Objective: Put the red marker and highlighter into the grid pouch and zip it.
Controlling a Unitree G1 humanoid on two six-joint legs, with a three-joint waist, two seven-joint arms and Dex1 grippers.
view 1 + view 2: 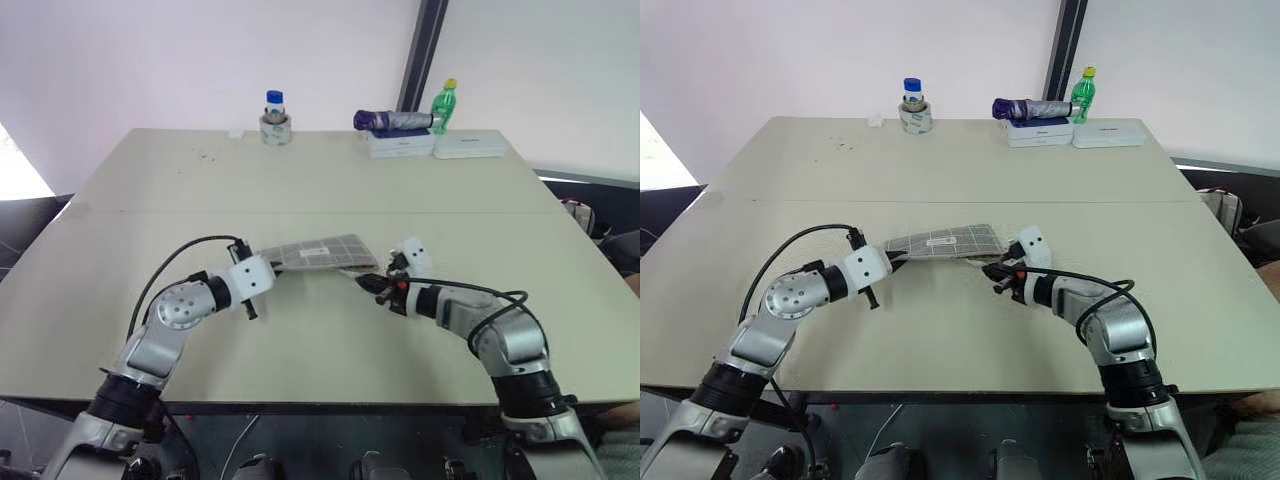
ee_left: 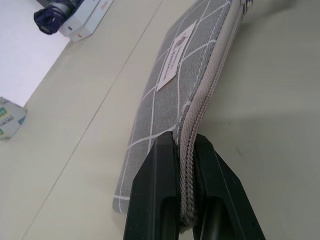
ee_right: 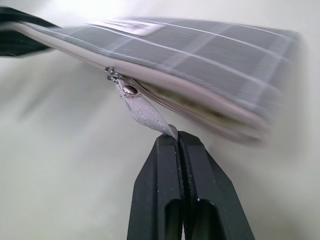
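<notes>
grid pouch [image 1: 318,252]: centre of head frame, held just above table [image 1: 320,180] | left gripper [image 2: 184,150]: 2 fingers pinching pouch's zipper edge at its left end | right gripper [image 3: 177,142]: fingers pressed together on zipper pull [image 3: 145,114], pouch's right end open | bottles, boxes: upper frame, well apart

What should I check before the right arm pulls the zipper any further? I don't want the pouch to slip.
1. Left gripper clamped on the grid pouch edge: ok.
2. Right gripper pinching the zipper pull: ok.
3. Pouch lifted between both arms above the table: ok.
4. Zipper closed along its whole length: not ok, a gap shows ahead of the slider.
5. Red marker and highlighter inside: cannot tell.
6. Bottles and boxes far from the arms: ok.
</notes>
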